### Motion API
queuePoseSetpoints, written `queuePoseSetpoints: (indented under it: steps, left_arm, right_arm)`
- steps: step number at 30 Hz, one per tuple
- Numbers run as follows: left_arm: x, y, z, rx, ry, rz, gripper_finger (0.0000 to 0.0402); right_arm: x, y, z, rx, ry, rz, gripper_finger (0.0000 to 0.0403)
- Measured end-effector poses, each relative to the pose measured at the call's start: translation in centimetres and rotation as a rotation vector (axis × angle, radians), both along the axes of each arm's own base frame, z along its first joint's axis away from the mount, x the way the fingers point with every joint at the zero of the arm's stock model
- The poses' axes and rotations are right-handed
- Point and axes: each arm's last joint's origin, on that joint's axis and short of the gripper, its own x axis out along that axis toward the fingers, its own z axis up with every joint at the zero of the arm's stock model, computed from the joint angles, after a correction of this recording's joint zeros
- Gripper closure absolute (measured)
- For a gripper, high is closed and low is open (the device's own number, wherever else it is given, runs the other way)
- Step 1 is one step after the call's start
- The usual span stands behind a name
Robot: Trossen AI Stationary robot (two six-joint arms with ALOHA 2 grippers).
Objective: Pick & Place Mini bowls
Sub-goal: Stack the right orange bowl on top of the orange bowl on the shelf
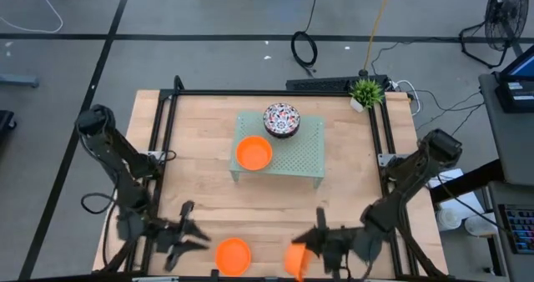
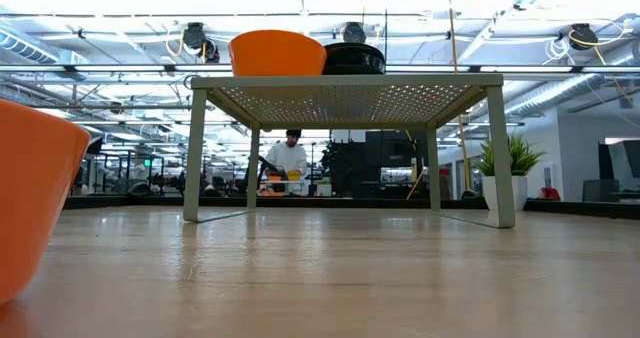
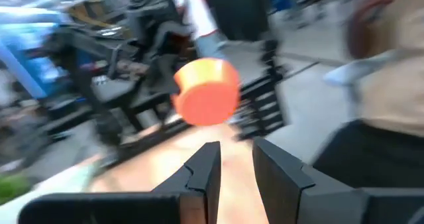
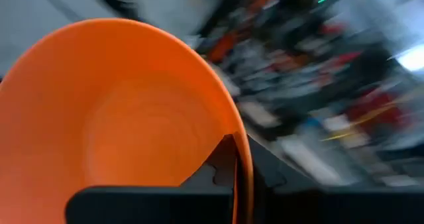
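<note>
Both arms reach high above the table's near edge. The right gripper (image 1: 310,247) is clamped on an orange bowl's (image 1: 294,259) rim. The left gripper (image 1: 196,234) has its fingers slightly parted, holding nothing.

On the rack (image 1: 288,158) in the middle of the table (image 1: 200,190) we see two mini bowls (image 1: 254,153) side by side. Near the front edge, another bowl (image 1: 233,255) lies left of a tilted bowl (image 1: 294,260).

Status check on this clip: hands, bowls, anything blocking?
Right hand shut on plain orange plastic bowl's rim, bowl tipped. Left hand empty, slightly parted. Nothing blocking.
</note>
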Motion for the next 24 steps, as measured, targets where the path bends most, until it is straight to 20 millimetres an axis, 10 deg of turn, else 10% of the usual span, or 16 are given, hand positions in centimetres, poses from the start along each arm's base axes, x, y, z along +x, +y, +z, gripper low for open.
queuePoseSetpoints:
  steps: [17,24]
  left_arm:
    - [9.2,6.1,1.0,-0.001,-0.027,0.453,0.0307]
    - [11.9,6.0,0.7,0.128,0.001,0.541,0.0226]
  right_arm:
    - [4.0,-11.1,2.2,-0.617,-0.328,-0.613,0.0403]
    - [5.4,-14.9,2.7,-0.644,-0.357,-0.708,0.0403]
